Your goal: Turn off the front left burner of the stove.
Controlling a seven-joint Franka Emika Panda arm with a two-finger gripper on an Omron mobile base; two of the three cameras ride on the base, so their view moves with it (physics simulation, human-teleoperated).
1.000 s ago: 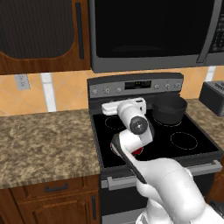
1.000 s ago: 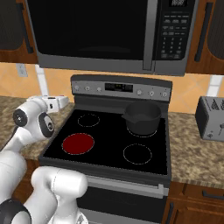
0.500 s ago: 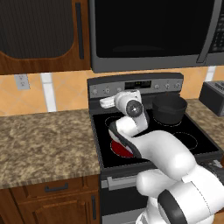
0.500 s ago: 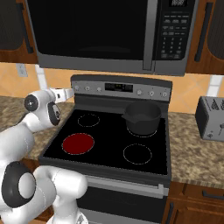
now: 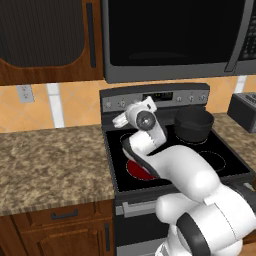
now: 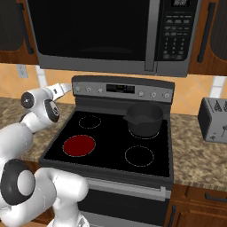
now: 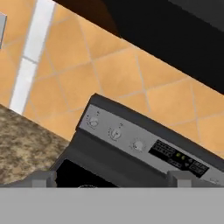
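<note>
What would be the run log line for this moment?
burner: front left burner glowing red | tool: near stove back panel's left knobs, no contact | pot: back right

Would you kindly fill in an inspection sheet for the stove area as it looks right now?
Surface: black glass cooktop of the stove, flanked by granite counter.
Job's things: front left burner glowing solid red, so not yet off; knobs on the grey back panel.
Clutter: dark pot on the back right ring; toaster on the right counter.
End effector: raised near the panel's left end, touching nothing; open or shut cannot be told.
Cables: nothing seen.
Surroundings: black microwave above, wooden cabinets, orange tiled wall.
</note>
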